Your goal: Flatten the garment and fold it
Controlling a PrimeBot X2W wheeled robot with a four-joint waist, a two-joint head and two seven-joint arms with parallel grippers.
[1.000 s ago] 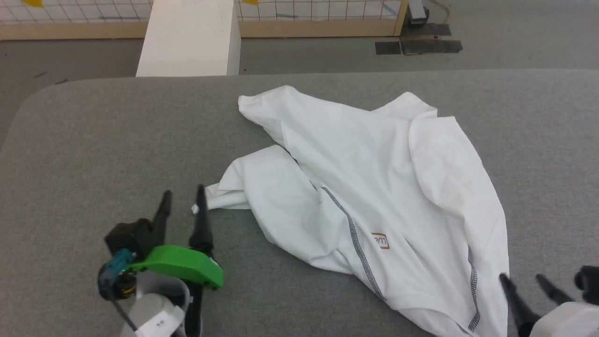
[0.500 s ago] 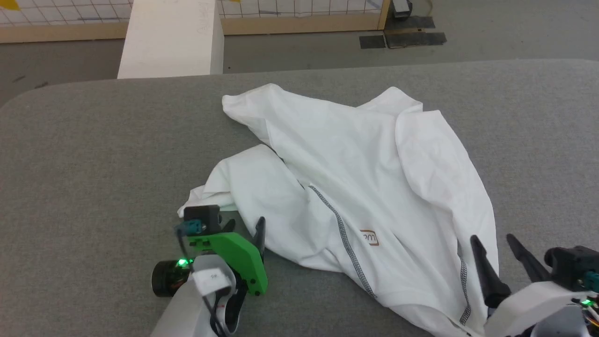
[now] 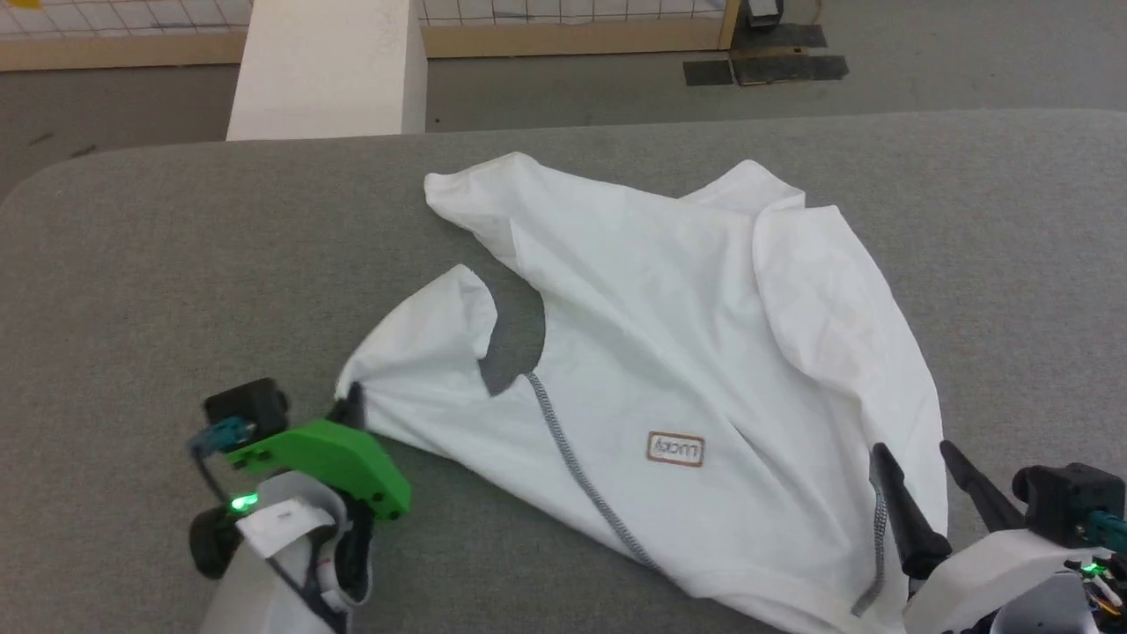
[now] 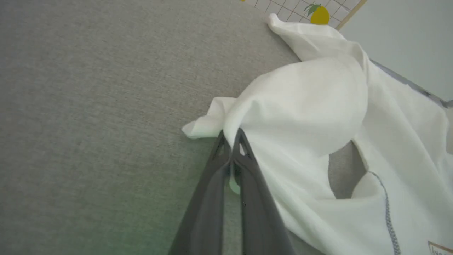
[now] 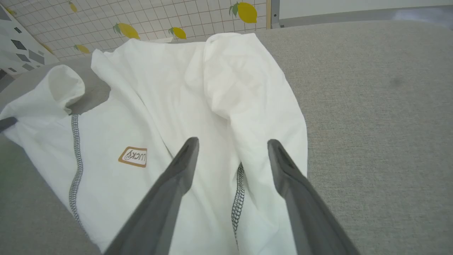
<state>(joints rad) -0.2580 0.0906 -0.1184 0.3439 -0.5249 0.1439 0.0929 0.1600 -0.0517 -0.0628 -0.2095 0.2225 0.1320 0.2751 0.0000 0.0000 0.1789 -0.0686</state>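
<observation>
Left pincer (image 4: 231, 141) went from wide open beside the cloth to clamped on it. It now pinches the near-left edge of the large white thin-fabric long-sleeved garment (image 3: 687, 335), and in the left wrist view the fingers are pressed together with fabric between the tips.

That flap has been dragged out leftward. It was doubled over the body before; now a patch of the grey fabric-covered table (image 3: 176, 264) shows through between flap and body. The small brown label patch (image 3: 675, 448) and the dark grey zigzag seam (image 3: 572, 458) lie flatter and more exposed.

Right pincer (image 3: 911, 449) is unchanged in state: fingers spread, holding nothing, poised over the near-right hem by the second stitched seam.

My read: flattening has started and one anchor is secured. The right side needs its own grip before a two-handed spread. The garment sits mid-table, rumpled, with a fold along its right side, and no folding is done yet.

Containers: none on the table. The rigid white rectangular block (image 3: 326, 70) stands past the table's far edge, with only closed faces visible. I can't tell whether it holds anything.
</observation>
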